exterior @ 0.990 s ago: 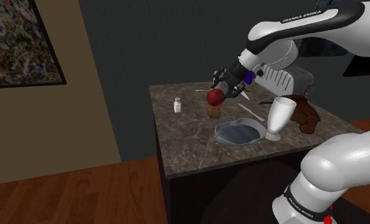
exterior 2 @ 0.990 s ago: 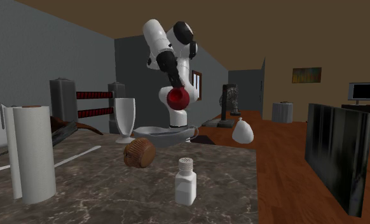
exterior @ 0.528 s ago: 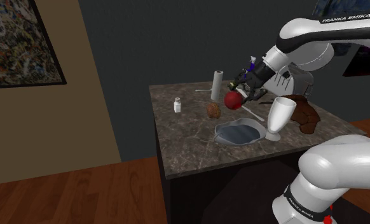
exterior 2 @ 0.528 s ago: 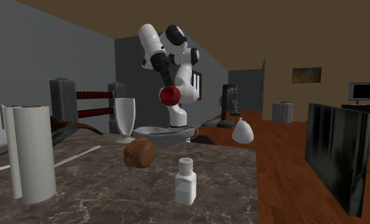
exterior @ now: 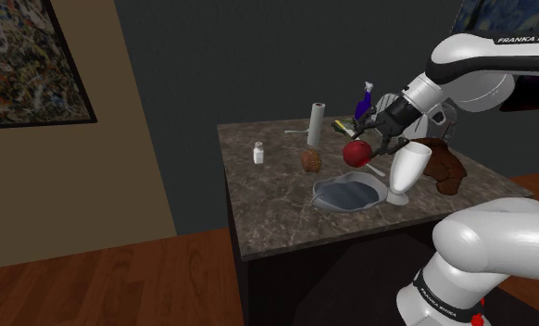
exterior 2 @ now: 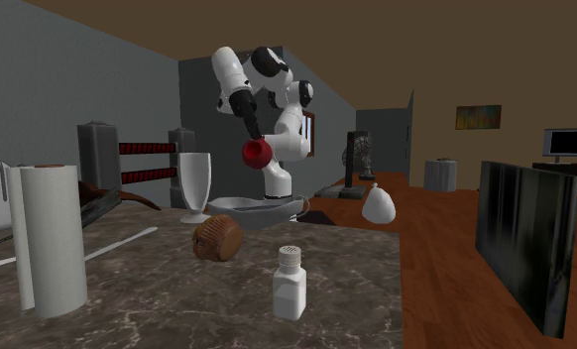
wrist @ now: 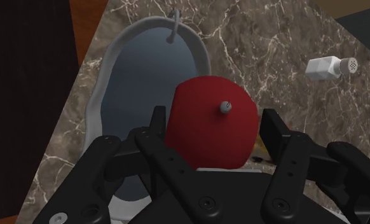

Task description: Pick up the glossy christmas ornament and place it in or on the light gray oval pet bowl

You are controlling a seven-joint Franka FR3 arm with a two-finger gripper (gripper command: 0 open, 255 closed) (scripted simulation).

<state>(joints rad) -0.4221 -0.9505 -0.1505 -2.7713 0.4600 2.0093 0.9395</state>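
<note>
Shoulder view: the black gripper [exterior: 369, 137] clamps both fingers on a shiny red ornament [exterior: 356, 153] and holds it in the air over a marble counter [exterior: 277, 208]. The ornament hangs above and just behind the far end of a pale oval bowl [exterior: 319, 193], beside a white goblet [exterior: 408, 171]. The height seems chosen to clear the goblet and a small brown lump [exterior: 310, 160] nearby. A white shaker [exterior: 257, 153] and a paper roll [exterior: 315, 123] stand well apart from the path. From the wrist camera, the ornament's cap points outward between the fingers, with the bowl lying beyond it and partly to one side. The bowl's blue-grey hollow looks empty, ready to take the ornament. What the goblet holds cannot be seen.
</note>
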